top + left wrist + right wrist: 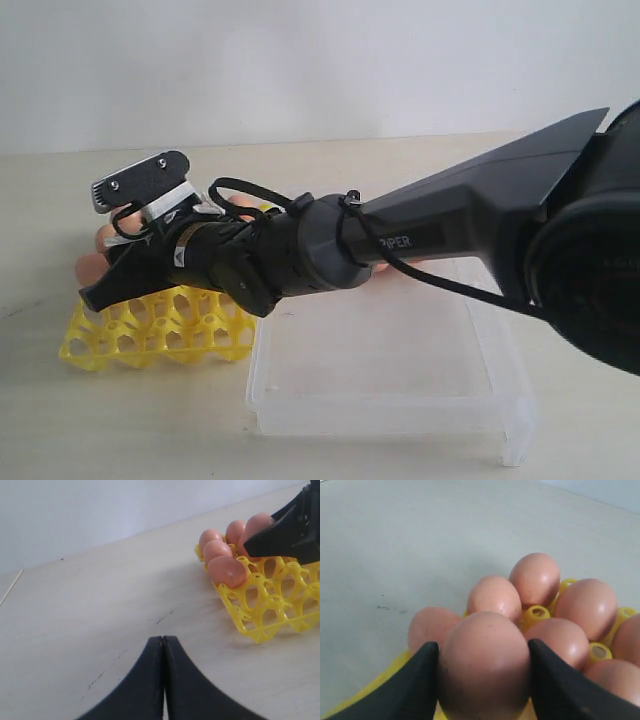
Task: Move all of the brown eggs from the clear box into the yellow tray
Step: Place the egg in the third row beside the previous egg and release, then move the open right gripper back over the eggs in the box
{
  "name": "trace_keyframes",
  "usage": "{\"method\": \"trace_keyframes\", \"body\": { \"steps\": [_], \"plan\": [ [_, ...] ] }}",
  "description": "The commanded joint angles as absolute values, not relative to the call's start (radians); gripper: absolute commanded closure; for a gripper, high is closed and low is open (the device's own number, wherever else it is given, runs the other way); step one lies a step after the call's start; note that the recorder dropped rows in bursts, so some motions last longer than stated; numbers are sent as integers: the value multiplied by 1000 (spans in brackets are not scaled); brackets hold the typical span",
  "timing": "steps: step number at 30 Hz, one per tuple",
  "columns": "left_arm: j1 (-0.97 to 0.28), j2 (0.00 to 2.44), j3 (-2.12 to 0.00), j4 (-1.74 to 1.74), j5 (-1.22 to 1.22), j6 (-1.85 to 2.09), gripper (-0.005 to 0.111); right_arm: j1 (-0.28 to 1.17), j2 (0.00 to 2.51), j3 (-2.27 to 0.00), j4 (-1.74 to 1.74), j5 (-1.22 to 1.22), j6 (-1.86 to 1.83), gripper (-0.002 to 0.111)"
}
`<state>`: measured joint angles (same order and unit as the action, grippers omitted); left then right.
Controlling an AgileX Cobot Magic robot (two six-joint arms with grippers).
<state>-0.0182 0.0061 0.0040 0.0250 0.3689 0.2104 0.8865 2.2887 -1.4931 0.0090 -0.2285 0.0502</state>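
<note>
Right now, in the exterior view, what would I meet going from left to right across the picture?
yellow tray → clear box → right arm's bulky rear joint. The right gripper, closed around a brown egg, overlaps the tray, so it is left out.

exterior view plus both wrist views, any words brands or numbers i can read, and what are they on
"PIPER": light letters on the dark shell of the right arm, first letter partly hidden.
Small white mark near that arm's wrist: too small to read.
Nothing written shows on the yellow tray, the brown eggs or the clear box.
</note>
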Motion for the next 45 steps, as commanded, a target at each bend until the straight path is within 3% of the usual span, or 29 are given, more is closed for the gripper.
{"method": "trace_keyframes", "body": {
  "steps": [1,8,13,14,16,19,21,25,28,32,45],
  "plan": [
    [-20,0,0,25,361,206,107,879,2305,-1493,-18,-264,61,103],
    [-20,0,0,25,361,206,107,877,2319,-1493,-18,-267,53,82],
    [-20,0,0,25,361,206,107,877,2319,-1493,-18,-259,53,59],
    [-20,0,0,25,361,206,107,877,2319,-1493,-18,-242,53,51],
    [-20,0,0,25,361,206,107,877,2319,-1493,-18,-228,50,45],
    [-20,0,0,25,361,206,107,877,2285,-1493,-20,-162,45,45],
    [-20,0,0,25,361,206,107,877,2202,-1493,-33,6,45,45],
    [-20,0,0,25,361,206,107,873,1953,-1493,-177,719,51,49],
    [-20,0,0,25,361,206,107,828,1883,-1493,-318,978,258,49],
    [-20,0,0,25,361,206,107,763,1882,-1493,-438,1017,505,49],
    [-20,0,0,25,361,206,107,582,2030,-1493,-406,767,1155,49]
  ]
}}
